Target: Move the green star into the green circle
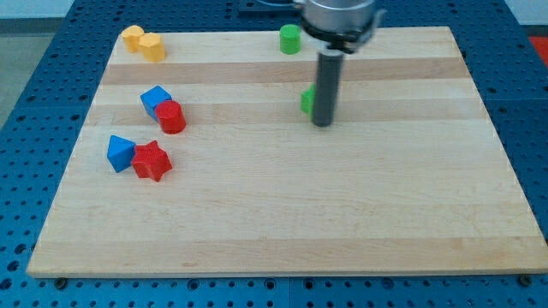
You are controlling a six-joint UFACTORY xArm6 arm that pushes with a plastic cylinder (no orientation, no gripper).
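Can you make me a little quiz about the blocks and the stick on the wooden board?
1. True or false: my tip is beside the two yellow blocks.
2. Which block does the rod partly hide? A) the red star B) the green star C) the red cylinder
3. Fill in: the green circle sits near the view's ____ edge of the board.

Key:
1. False. It is at the green star, far to the view's right of them.
2. B
3. top
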